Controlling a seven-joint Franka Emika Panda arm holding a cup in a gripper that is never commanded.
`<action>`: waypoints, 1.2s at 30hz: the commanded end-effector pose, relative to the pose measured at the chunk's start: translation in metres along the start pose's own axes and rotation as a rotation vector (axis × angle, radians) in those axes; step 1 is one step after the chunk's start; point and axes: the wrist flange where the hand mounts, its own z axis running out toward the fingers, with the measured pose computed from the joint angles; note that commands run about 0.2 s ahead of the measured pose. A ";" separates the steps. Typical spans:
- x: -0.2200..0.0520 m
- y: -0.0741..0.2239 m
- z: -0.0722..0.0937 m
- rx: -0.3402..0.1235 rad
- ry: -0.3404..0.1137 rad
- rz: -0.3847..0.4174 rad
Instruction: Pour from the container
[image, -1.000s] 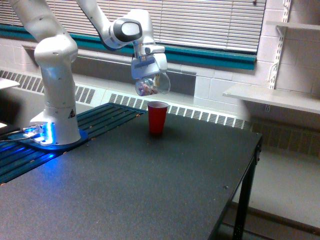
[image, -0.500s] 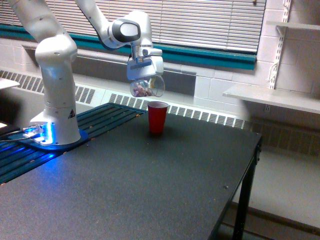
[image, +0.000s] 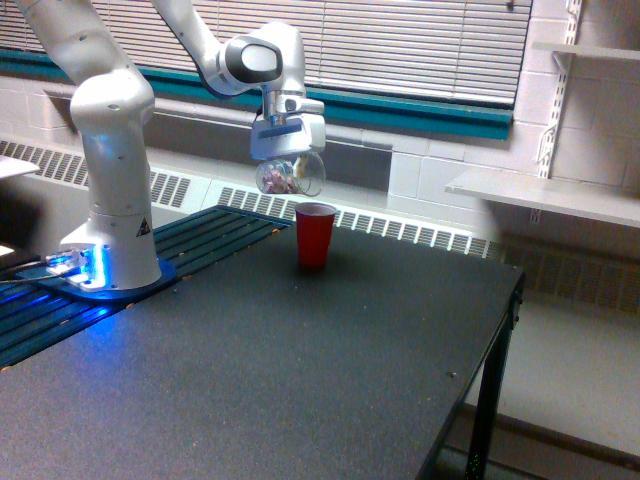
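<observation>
Fingers pinch the container, tipped at upper centre above the red cup; light, thin-walled, likely crushable.

Container: you have a clear, see-through plastic cup, the container, held up in the air.
Contents: you can see small pinkish-brown bits gathered inside it, toward the exterior view's left end.
Pose: you have it tipped over, lying close to sideways; its open mouth faces the exterior view's right.
Grip: the jaws clamp it from the side.
Place: taking the red cup as your landmark, the container hangs above it and a little toward the exterior view's left, apart from its rim, not touching.
Spill: you cannot tell whether any bits are falling.
</observation>
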 end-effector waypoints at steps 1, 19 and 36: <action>0.002 -0.002 0.003 -0.017 -0.026 -0.047; 0.010 -0.003 0.002 -0.059 -0.075 -0.093; 0.013 -0.004 0.004 -0.077 -0.118 -0.144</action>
